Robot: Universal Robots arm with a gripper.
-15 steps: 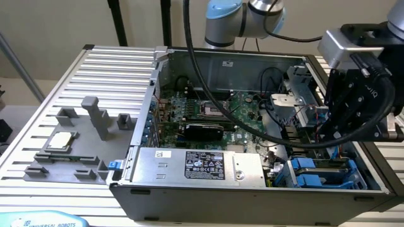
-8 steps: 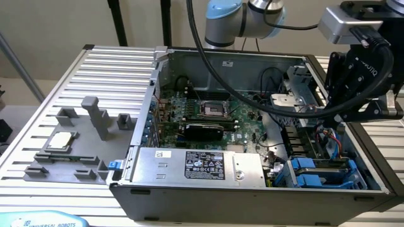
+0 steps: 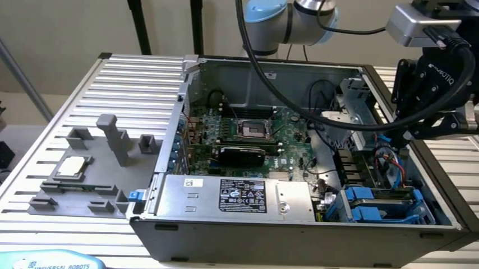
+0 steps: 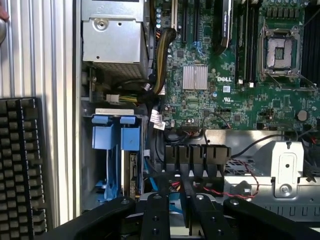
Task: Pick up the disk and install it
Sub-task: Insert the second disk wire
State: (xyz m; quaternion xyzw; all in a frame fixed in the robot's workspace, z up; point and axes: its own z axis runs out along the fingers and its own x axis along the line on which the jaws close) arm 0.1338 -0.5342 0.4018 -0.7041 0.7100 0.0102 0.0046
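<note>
Nearest the exterior camera: silver box with black label at the front of the open PC case. Blue carriers sit in the drive bay at the exterior view's right. Grey fixture outside the case holds the CPU chip. Further in, motherboard with its socket bare. Gripper hangs over the bay side. Its fingers are part open and empty, above the bay.
</note>
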